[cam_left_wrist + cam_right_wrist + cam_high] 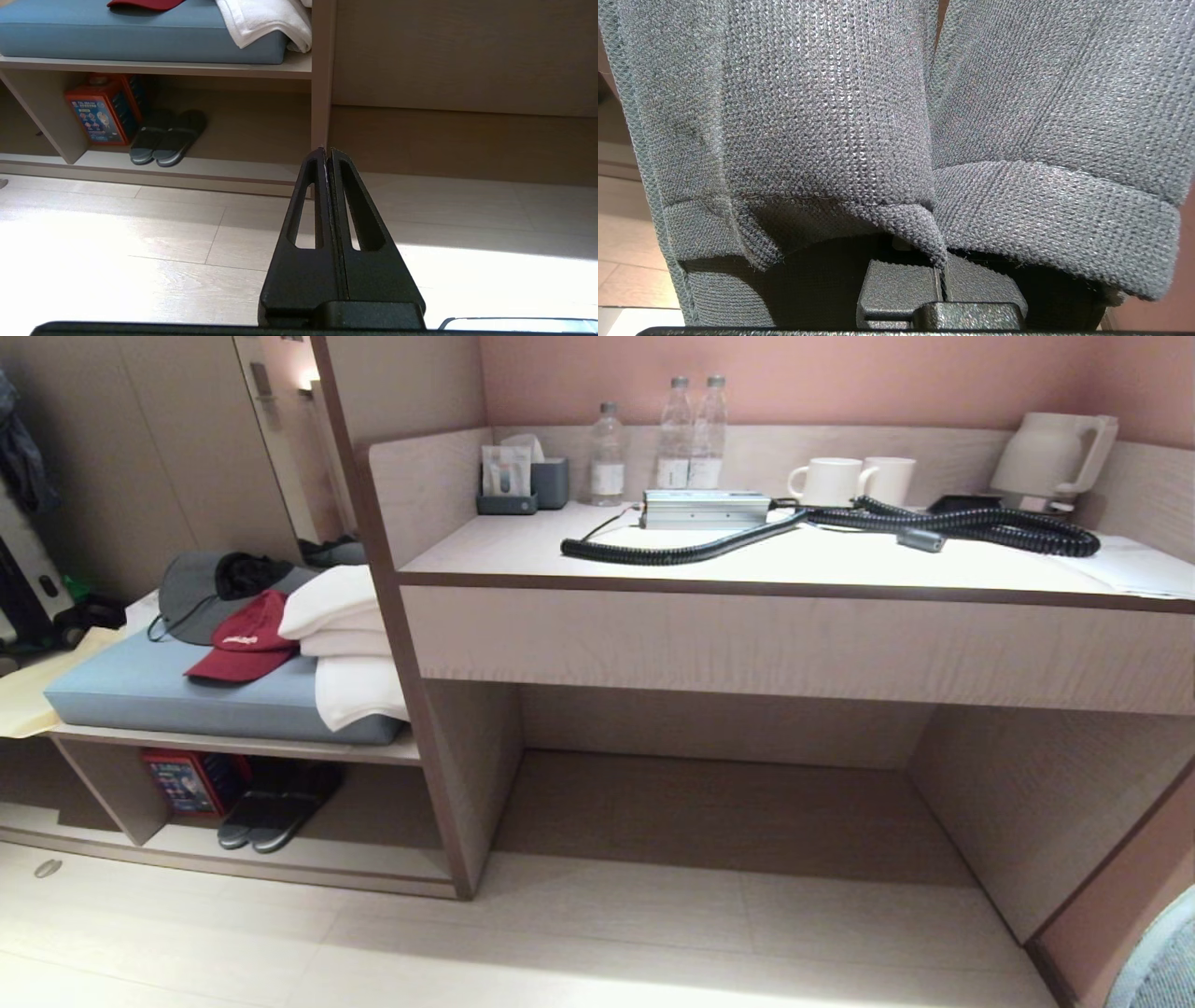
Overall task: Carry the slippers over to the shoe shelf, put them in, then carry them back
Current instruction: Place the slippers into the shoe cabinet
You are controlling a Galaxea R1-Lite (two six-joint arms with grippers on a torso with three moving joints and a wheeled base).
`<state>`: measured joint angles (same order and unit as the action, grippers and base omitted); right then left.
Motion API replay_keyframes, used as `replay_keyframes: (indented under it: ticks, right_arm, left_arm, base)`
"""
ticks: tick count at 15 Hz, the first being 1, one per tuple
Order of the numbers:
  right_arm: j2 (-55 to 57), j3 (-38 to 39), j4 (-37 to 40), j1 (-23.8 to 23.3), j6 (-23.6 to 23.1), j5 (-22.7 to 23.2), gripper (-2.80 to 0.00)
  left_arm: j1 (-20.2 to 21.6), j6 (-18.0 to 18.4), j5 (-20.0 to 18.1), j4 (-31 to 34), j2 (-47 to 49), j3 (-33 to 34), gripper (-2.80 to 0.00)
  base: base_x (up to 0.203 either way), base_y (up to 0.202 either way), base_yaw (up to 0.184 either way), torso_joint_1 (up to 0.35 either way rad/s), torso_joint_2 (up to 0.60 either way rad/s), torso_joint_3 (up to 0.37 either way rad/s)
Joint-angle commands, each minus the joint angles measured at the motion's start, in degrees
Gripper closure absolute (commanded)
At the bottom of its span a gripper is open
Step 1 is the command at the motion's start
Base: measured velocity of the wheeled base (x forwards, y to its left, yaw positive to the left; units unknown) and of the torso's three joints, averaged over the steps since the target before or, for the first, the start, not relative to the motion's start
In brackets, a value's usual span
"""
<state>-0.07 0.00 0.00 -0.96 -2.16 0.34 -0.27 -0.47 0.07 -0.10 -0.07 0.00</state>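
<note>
The slippers (pixel 831 116) fill the right wrist view: two dark grey knit straps side by side, hanging close in front of the camera. My right gripper (pixel 941 275) is shut on the inner edges of both straps, and its fingertips are hidden behind the fabric. A grey woven edge (pixel 1162 957) shows at the head view's bottom right corner. The shoe shelf (pixel 308 873) is the low open compartment under the cushioned bench at the left. My left gripper (pixel 326 151) is shut and empty above the floor, pointing at the upright panel beside the shelf.
Another dark slide pair (pixel 271 812) and a red box (pixel 191 782) lie inside the shelf. Above it are a blue cushion (pixel 168 695), a red cap (pixel 245 639) and white towels (pixel 350 653). To the right stands a desk (pixel 794 644) with a wide recess, carrying bottles, cups and a coiled cable.
</note>
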Motion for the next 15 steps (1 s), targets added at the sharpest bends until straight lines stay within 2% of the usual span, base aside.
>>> replay_keyframes:
  ticks: [1, 4, 11, 15]
  right_arm:
    - [-0.1, 0.0, 0.0, 0.0, 0.0, 0.0, 0.00]
    - [-0.1, 0.0, 0.0, 0.0, -0.2, 0.1, 0.00]
    - [-0.1, 0.0, 0.0, 0.0, -0.6, 0.2, 0.00]
    - [-0.2, 0.0, 0.0, 0.0, -0.3, 0.2, 0.00]
  left_arm:
    - [0.0, -0.1, 0.0, 0.0, 0.0, 0.1, 0.00]
    - [0.0, -0.2, 0.0, 0.0, 0.1, 0.1, 0.00]
    - [0.0, -0.3, 0.0, 0.0, 0.1, 0.1, 0.00]
    - [0.0, -0.3, 0.0, 0.0, 0.1, 0.1, 0.00]
  base:
    - [0.000, 0.000, 0.000, 0.000, 0.00, 0.000]
    - [0.113, 0.082, 0.001, 0.003, 0.00, 0.005]
    - [0.190, 0.192, -0.001, 0.002, 0.00, 0.002]
    - [0.004, 0.098, 0.000, 0.003, 0.00, 0.002]
